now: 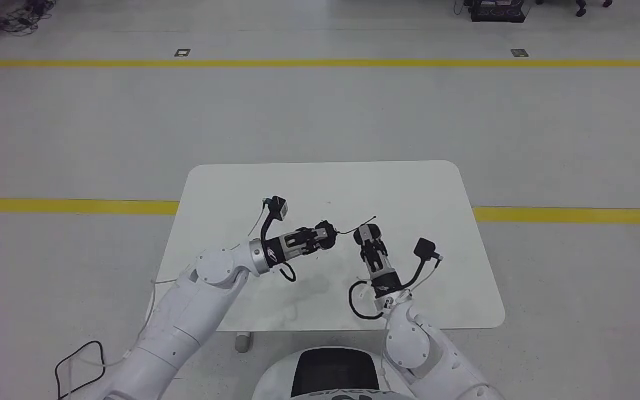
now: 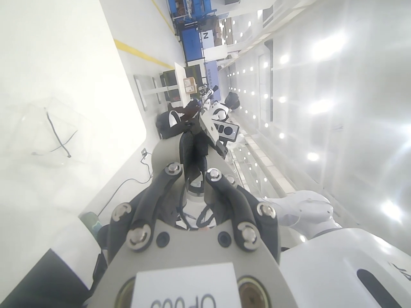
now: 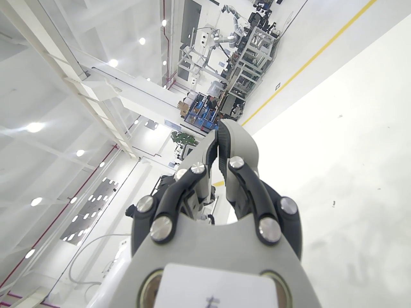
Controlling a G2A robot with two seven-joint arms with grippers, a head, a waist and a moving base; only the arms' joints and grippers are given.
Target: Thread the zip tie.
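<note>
I count from here: table (image 1: 420, 190), one. Two grippers, left gripper (image 1: 327, 237) and right gripper (image 1: 362, 236). In top view I get one zip tie (image 1: 367, 220), thin black strand at right gripper. Left wrist view gives me two dark strands (image 2: 59, 134) crossed on tabletop; can't tell if separate ties. I make yellow floor lines (image 1: 320, 63) two, floor plates (image 1: 181, 52) two.
</note>
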